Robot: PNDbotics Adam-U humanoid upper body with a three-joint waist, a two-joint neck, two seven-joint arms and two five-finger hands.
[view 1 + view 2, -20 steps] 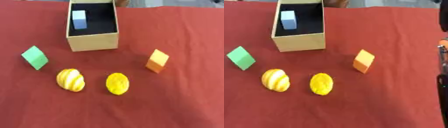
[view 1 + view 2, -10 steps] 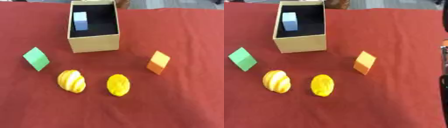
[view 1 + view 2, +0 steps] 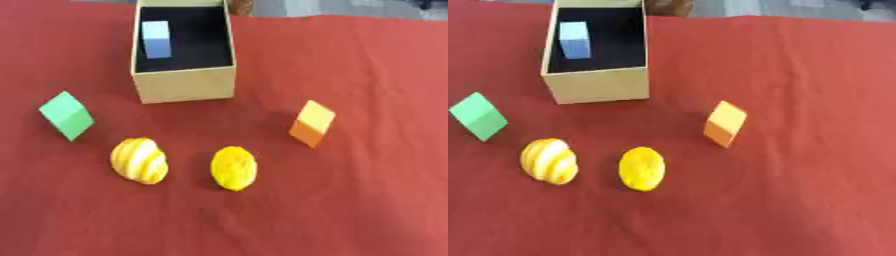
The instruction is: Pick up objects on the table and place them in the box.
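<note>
An open tan cardboard box (image 3: 184, 85) with a black inside stands at the far middle-left of the red cloth. A light blue block (image 3: 157, 39) leans inside it against the left wall. In front of the box lie a green cube (image 3: 67, 115) at the left, a yellow-and-white striped round object (image 3: 139, 160), a plain yellow oval object (image 3: 234, 167) and an orange cube (image 3: 312, 123) at the right. All of these rest apart from one another on the cloth. Neither hand shows in either eye view.
The red tablecloth (image 3: 367, 75) covers the whole table. A grey floor strip and a brown object (image 3: 668, 7) show past the far edge behind the box.
The dark arm part at the right edge of the right eye view is gone from sight. The picture has shifted a little; the objects keep their places.
</note>
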